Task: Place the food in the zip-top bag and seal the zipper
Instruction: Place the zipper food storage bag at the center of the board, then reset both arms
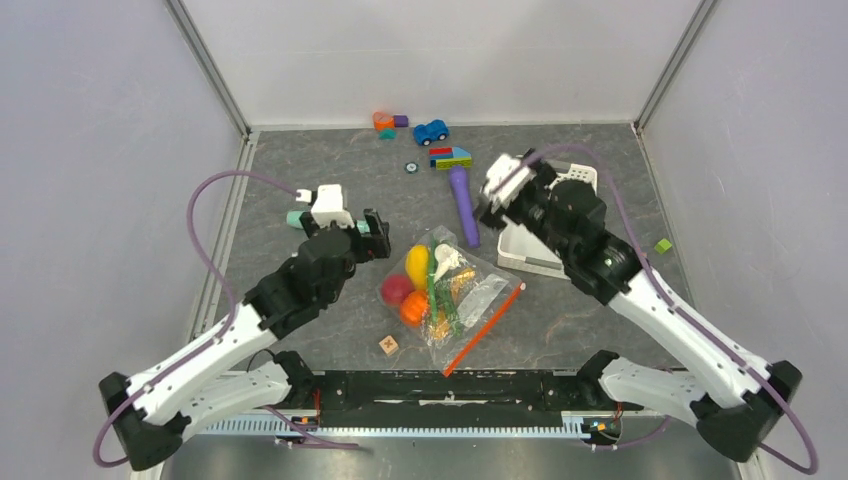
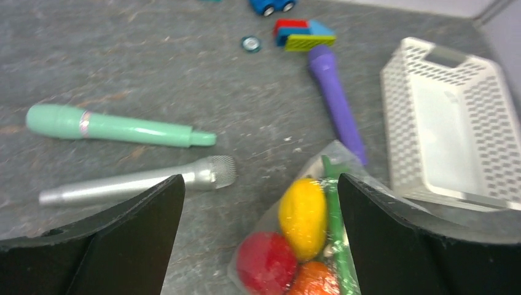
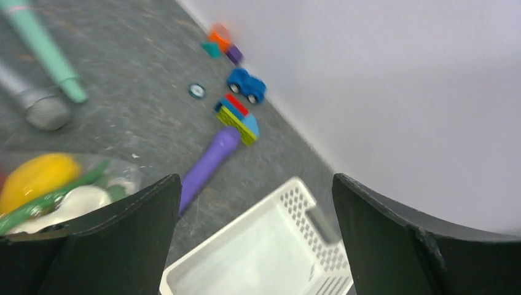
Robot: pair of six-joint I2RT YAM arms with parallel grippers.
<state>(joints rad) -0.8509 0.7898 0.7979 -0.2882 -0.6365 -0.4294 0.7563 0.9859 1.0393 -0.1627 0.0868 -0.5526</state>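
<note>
Grey bench (image 1: 300, 170), white walls. Near the middle, toward the near edge, lies the zip-top bag (image 1: 470, 295) with the yellow squash (image 1: 417, 264), red fruit (image 1: 395, 290) and orange pumpkin (image 1: 414, 308) inside. Its zipper (image 1: 484, 329) may be shut; it is hard to see. The left gripper (image 2: 259, 184) is wide open near the bag. The right gripper (image 3: 256, 181) is wide open over the white basket (image 1: 525, 255).

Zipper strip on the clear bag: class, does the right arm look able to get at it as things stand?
Likely yes. The zipper lies uncovered along the right edge of the zip-top bag. The right gripper is open above the white basket, with only that low basket between them.
</note>
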